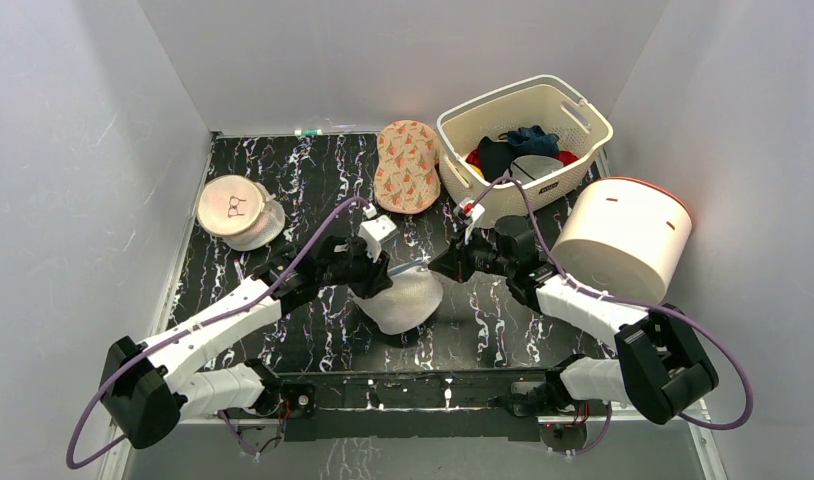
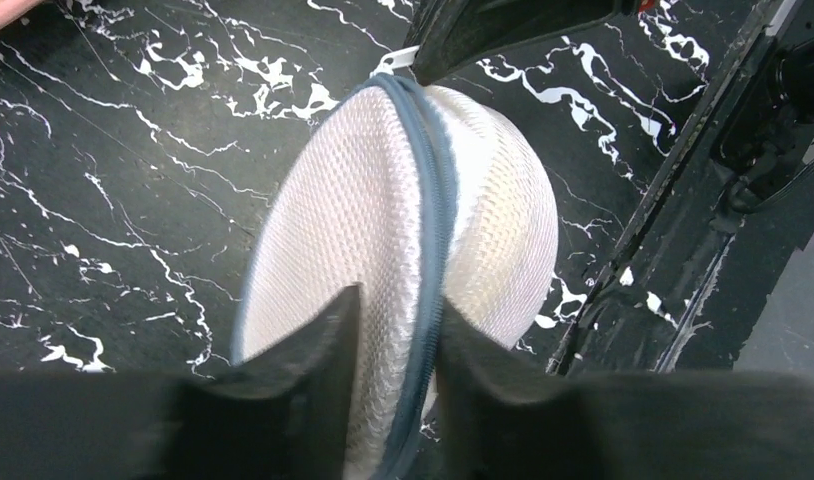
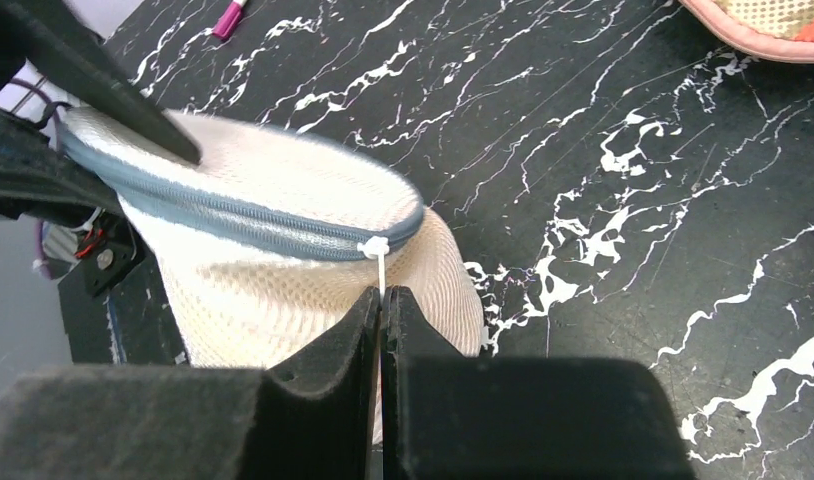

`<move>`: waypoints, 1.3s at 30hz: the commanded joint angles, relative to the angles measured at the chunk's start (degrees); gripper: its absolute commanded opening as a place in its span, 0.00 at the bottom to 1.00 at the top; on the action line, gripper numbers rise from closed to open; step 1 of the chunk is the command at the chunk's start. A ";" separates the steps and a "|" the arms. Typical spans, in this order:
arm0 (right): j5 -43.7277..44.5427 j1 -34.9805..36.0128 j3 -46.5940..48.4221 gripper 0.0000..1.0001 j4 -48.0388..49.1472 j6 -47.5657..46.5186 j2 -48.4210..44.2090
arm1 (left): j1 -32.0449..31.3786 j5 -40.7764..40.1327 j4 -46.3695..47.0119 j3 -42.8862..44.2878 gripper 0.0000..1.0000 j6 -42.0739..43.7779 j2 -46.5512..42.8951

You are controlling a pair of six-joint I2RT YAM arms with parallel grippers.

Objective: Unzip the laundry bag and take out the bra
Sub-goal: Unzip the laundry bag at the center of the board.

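Loosely on the left — left fingers point(image 2: 301, 385) parted around the laundry bag point(image 2: 348, 230), right fingers point(image 3: 323, 385) pinched on its zip pull point(image 3: 380, 264).

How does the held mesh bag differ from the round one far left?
The laundry bag is tipped up, left gripper around its rim, right gripper on its zip pull; the other bag lies flat, untouched. The other bag bears a bra drawing; the laundry bag looks plain. Both are round, white.

The round, drum-shaped white mesh laundry bag point(image 1: 408, 300) is tipped on its side over the table's near middle. Its grey zip point(image 3: 243, 222) runs closed around the rim, with a white pull tab point(image 3: 376, 262) at its end.
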 commanded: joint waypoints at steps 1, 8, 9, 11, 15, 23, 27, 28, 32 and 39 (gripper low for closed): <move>-6.80 0.71 2.49 0.00 2.37 -2.75 -1.39 | 0.29 1.39 -1.85 1.72 0.43 -2.24 0.96; -5.64 6.51 5.09 0.00 0.85 -4.33 -3.94 | 0.29 4.26 -0.85 6.13 0.56 -8.87 5.29; -5.14 7.25 5.46 0.00 0.66 -4.21 -4.05 | 0.29 4.43 -1.35 6.95 0.56 -9.24 5.86; -4.54 8.25 5.78 0.00 0.48 -3.93 -4.34 | 0.25 4.33 -2.50 7.93 0.56 -9.16 6.69; -3.66 9.77 6.06 0.00 0.64 -3.00 -4.71 | 0.23 3.85 -4.01 8.54 0.54 -8.28 6.19; 1.02 10.49 5.81 0.00 0.71 -1.14 -4.86 | 0.20 0.41 -8.63 10.33 0.21 -5.73 6.19; 7.95 10.37 5.91 0.00 -1.41 0.25 -4.68 | 0.20 0.29 -11.22 12.16 0.08 -3.41 5.83; 9.37 10.01 5.86 0.00 -1.98 0.37 -4.59 | 0.20 0.31 -11.69 12.61 0.06 -2.83 5.44; 9.68 5.58 4.23 0.00 -1.73 2.97 -3.79 | 0.20 1.06 -12.44 13.89 0.00 -0.40 2.58; 0.48 -2.72 0.96 0.00 0.47 3.21 -2.95 | 0.25 -0.26 -9.36 12.08 0.00 1.46 -5.52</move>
